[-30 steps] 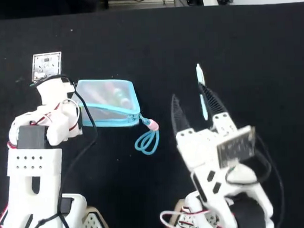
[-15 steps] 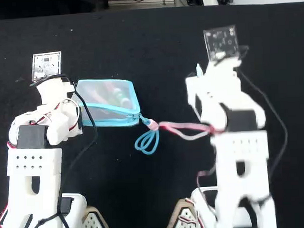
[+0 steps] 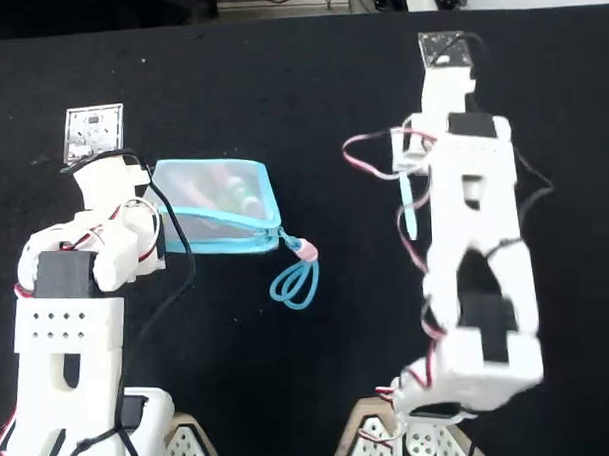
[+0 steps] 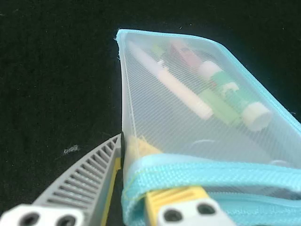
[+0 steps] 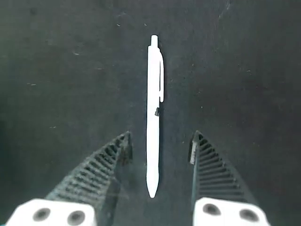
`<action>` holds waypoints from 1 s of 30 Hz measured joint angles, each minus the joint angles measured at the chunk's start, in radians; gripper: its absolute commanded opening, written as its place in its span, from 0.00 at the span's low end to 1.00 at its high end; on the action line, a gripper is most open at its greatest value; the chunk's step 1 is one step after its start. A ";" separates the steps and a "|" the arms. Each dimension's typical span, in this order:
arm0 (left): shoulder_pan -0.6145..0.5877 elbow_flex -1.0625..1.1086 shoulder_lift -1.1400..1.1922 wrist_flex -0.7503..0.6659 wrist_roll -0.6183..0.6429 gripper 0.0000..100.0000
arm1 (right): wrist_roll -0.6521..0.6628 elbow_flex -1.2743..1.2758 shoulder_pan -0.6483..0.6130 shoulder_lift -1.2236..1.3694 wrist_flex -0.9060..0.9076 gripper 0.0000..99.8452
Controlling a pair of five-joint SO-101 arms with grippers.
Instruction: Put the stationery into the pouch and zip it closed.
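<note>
Lying on the black table (image 3: 279,79) left of centre in the high view, the pouch (image 3: 216,203) is resting flat, its clear mesh face bordered in light blue. A white pen-like stick (image 4: 175,88) and a green tube with a white cap (image 4: 235,100) are lying inside it, showing through the mesh; other pale pieces beside them are too blurred to name. A pink zip pull (image 3: 307,250) is sitting at the pouch's lower right corner, and a looped blue cord (image 3: 294,282) is trailing from it toward lower centre. The left gripper (image 4: 127,141) is clamping the pouch's left edge: its grey finger (image 4: 87,183) is pressing outside the mesh while its yellow finger (image 4: 162,193) is sitting inside, under the blue zip band. A pale pen (image 3: 408,209) is lying loose on the table right of centre, well apart from the pouch. The right arm (image 3: 472,212) is stretching over it from the lower right. The right gripper (image 5: 160,141) is straddling the pen with its jaws spread, one dark finger on either side of the barrel and a gap showing on each side.
</note>
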 measured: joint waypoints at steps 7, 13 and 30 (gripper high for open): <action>0.000 0.000 0.000 0.000 0.000 0.03 | 0.029 -0.310 0.000 0.304 0.107 0.19; 0.000 0.000 0.000 0.000 0.000 0.03 | 0.034 -0.615 0.000 0.539 0.153 0.19; 0.000 0.000 0.000 0.000 0.000 0.03 | 0.054 -1.221 -0.015 1.076 0.176 0.19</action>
